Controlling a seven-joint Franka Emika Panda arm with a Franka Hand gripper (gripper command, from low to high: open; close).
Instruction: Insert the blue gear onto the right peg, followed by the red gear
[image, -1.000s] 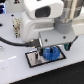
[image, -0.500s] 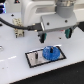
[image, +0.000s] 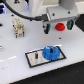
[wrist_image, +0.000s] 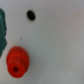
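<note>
The white counter (image: 15, 55) carries a black-rimmed grey base plate (image: 34, 61) toward the lower middle of the exterior view. On the plate's half toward the exterior view's right sits the blue gear (image: 50, 53), lying flat and seated over the right peg, whose top shows through its hub. On the plate's other half a thin dark pin (image: 37, 53) stands upright and bare.

Above and to the exterior view's right of the plate hangs the arm's grey wrist block, and under it the end effector (image: 60, 27), well clear of the blue gear. The red gear (image: 60, 26) shows as a small red disc on the counter below that block, between two dark parts. The end effector is not clamped on the red gear but merely in line with it, its jaws spread wider than the gear.

In the wrist view the red gear (wrist_image: 17, 61) lies on the pale surface with its hub hole visible, and a small dark hole (wrist_image: 31, 15) lies apart from it.

Compared with half a second ago, the arm has moved up and toward the exterior view's right, away from the plate, while the blue gear stays where it was.
</note>
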